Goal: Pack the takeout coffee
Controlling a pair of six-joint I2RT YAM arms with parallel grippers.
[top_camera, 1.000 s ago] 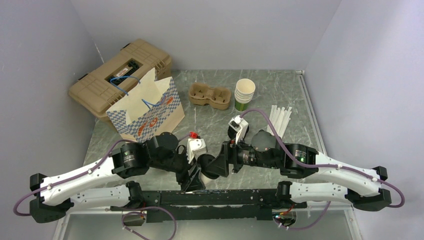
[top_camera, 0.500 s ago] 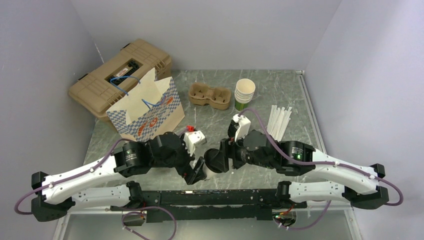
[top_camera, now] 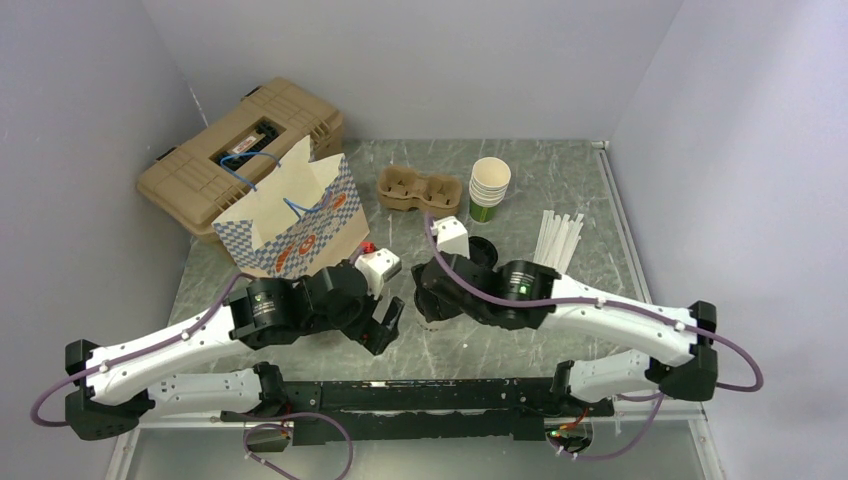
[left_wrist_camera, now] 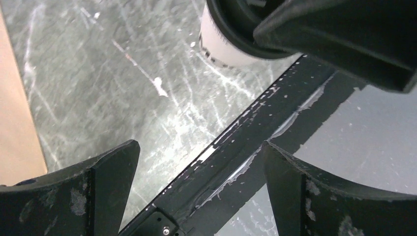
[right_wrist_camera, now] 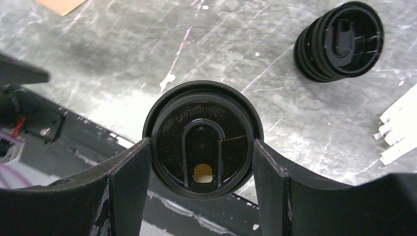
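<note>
The takeout coffee (right_wrist_camera: pixel 202 140), a pale cup under a black lid, sits between the fingers of my right gripper (right_wrist_camera: pixel 201 143), which is shut on the lid's rim from both sides. In the top view the right gripper (top_camera: pixel 430 297) covers the cup, over the front middle of the table. The left wrist view shows the cup's pale wall (left_wrist_camera: pixel 221 46) under the right gripper's finger (left_wrist_camera: pixel 344 39). My left gripper (left_wrist_camera: pixel 201 147) is open and empty, just left of the cup in the top view (top_camera: pixel 385 322). The checkered paper bag (top_camera: pixel 300 215) stands open at the back left.
A cardboard cup carrier (top_camera: pixel 420 192) and a stack of lidless cups (top_camera: pixel 489 188) stand at the back. A stack of black lids (right_wrist_camera: pixel 339 42) lies right of the cup, white straws (top_camera: pixel 560 240) beyond. A tan toolbox (top_camera: pixel 245 150) is behind the bag. The black rail (left_wrist_camera: pixel 236 162) runs along the front edge.
My left gripper has let go of the cup and drawn back to the left. My right gripper has taken the cup and carried it away from the front edge.
</note>
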